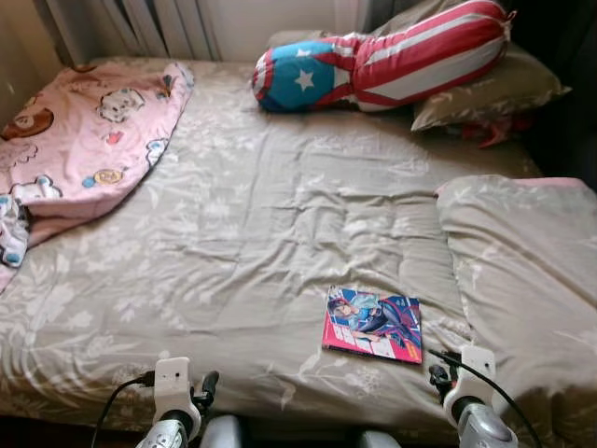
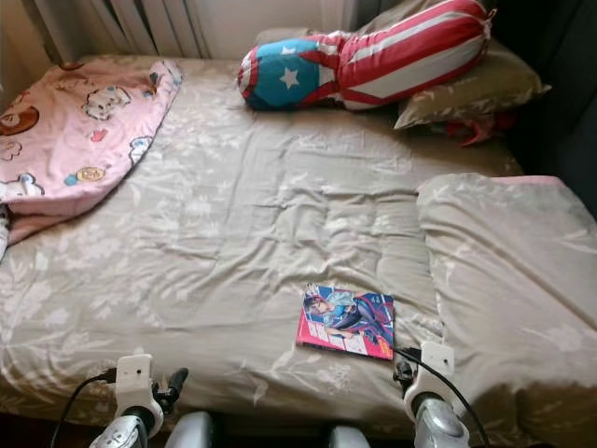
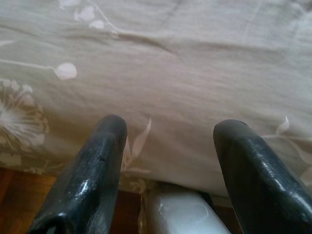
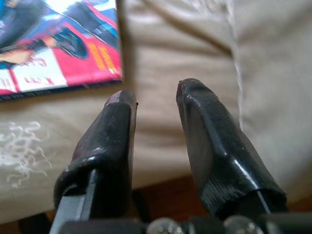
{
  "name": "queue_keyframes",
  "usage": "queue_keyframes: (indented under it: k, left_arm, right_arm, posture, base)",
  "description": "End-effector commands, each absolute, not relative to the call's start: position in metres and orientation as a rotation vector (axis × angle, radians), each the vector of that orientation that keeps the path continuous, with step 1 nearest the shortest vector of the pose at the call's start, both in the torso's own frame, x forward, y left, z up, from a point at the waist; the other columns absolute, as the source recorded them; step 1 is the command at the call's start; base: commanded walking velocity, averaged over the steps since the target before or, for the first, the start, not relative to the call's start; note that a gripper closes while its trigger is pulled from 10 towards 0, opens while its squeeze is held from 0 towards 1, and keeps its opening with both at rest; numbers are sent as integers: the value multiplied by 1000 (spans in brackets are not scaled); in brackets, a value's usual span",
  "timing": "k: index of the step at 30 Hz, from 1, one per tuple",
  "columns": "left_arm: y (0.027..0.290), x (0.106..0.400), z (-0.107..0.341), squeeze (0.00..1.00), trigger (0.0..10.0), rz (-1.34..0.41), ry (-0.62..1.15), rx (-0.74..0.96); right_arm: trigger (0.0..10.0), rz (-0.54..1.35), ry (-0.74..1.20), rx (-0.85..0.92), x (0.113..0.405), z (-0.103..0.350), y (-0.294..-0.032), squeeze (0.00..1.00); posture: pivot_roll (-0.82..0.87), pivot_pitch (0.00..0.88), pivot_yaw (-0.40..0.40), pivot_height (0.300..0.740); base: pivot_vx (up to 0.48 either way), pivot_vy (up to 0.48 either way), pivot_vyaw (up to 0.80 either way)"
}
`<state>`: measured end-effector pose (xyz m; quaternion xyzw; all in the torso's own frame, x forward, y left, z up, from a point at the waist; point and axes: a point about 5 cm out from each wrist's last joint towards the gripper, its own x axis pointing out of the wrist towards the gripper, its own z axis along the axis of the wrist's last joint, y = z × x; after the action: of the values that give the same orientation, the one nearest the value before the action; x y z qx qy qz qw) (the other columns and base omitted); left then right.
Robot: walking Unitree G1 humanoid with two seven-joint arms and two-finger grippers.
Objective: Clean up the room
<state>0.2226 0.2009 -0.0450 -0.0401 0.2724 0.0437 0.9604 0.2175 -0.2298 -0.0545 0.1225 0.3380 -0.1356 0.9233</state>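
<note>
A colourful comic book [image 1: 372, 323] lies flat on the beige floral bedspread [image 1: 280, 215] near the bed's front edge. My right gripper [image 4: 156, 95] hovers just right of the book's near corner [image 4: 58, 44], fingers open with a narrow gap and nothing between them. My left gripper [image 3: 168, 127] hangs low at the bed's front edge on the left, open and empty, with the bedspread [image 3: 170, 73] ahead of it. Both wrists show at the bottom of the eye views, the left one [image 1: 174, 392] and the right one [image 1: 466, 383].
A pink cartoon blanket [image 1: 84, 140] lies crumpled at the back left. A stars-and-stripes bolster [image 1: 382, 61] rests on a beige pillow [image 1: 494, 93] at the headboard. A folded section of duvet [image 1: 522, 271] rises on the right. Wooden floor [image 3: 14, 195] shows under the bed edge.
</note>
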Motion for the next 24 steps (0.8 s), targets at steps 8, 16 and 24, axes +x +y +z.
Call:
queue_keyframes:
  k: [8,16,24]
  left_arm:
    - [215,206,-60,0,10000,82,700,-13]
    - [217,185,-74,0,10000,120,812,-32]
    - [217,173,-81,0,10000,99,880,-13]
  right_arm:
    - [10000,-361,807,318,179,-79,-221,0]
    - [10000,-332,849,272,167,-83,-223,0]
    - [10000,-327,882,258,159,-87,-222,0]
  posture:
    - [-155,0,60,647]
    - [-185,0,41,686]
    - [-134,0,34,731]
  base:
    - [0,0,0]
    - [0,0,0]
    - [0,0,0]
